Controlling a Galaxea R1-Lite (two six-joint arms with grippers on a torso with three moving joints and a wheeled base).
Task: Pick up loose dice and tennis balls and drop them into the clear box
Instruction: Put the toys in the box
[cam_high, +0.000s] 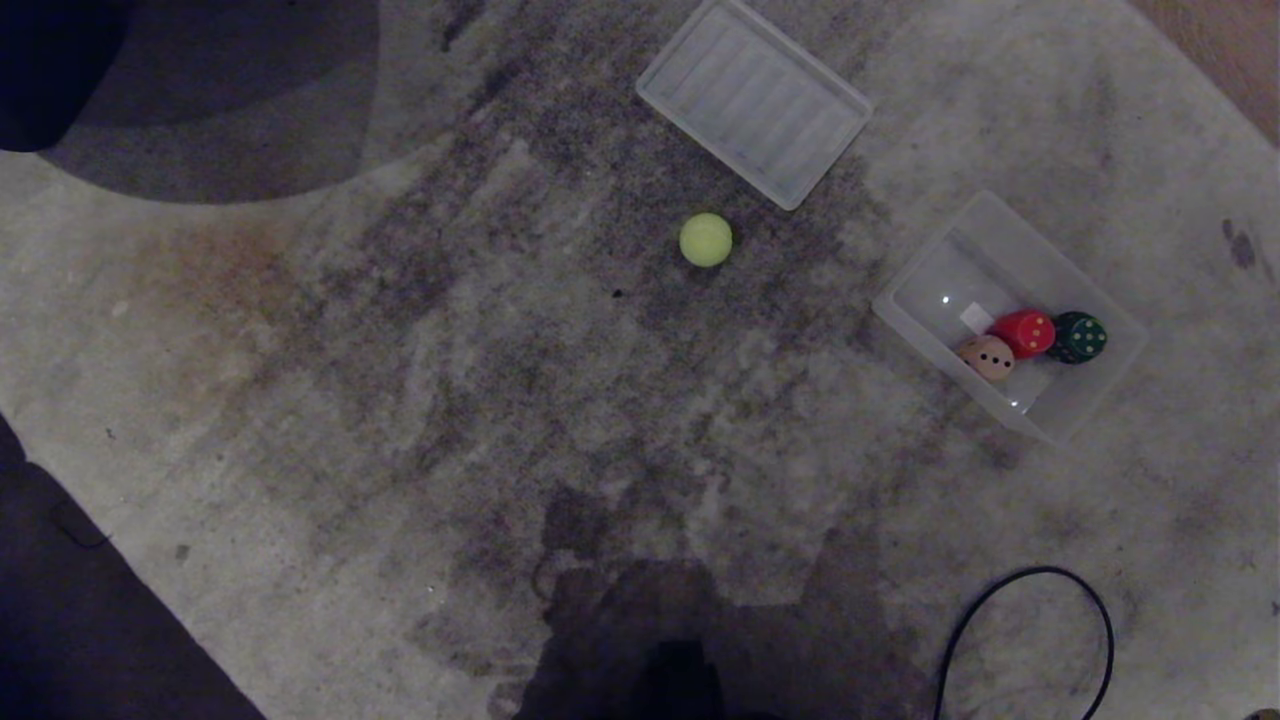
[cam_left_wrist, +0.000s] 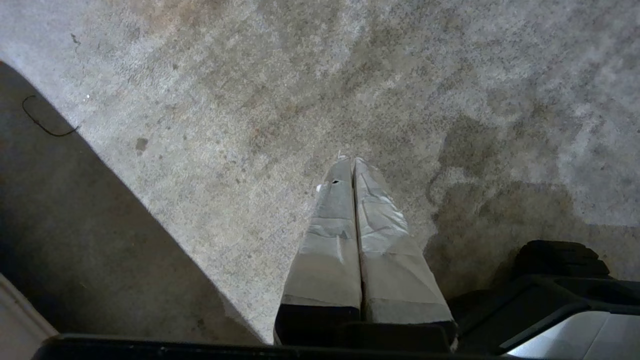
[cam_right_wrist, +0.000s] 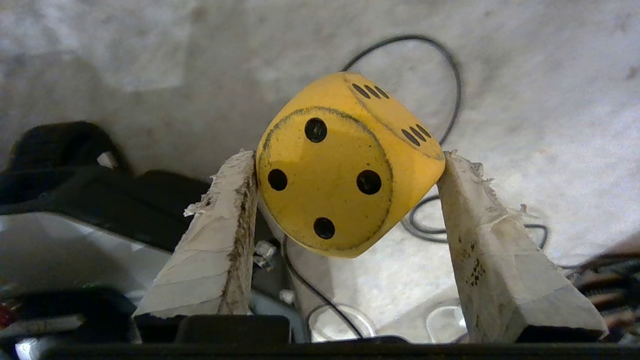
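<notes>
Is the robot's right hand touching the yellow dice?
Touching. The right wrist view shows the right gripper with both fingers pressed against opposite sides of the yellow die, lifted off the carpet.

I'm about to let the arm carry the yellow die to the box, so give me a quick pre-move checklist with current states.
1. Right gripper clamped on yellow die: ok.
2. Clear box upright, open: ok.
3. Room in the box beside the peach die, red die and green die: ok.
4. Black cable clear of the arm's path: cannot tell.
5. Left gripper shut, holding nothing: ok.
6. Tennis ball lies loose on the carpet: not ok.
</notes>
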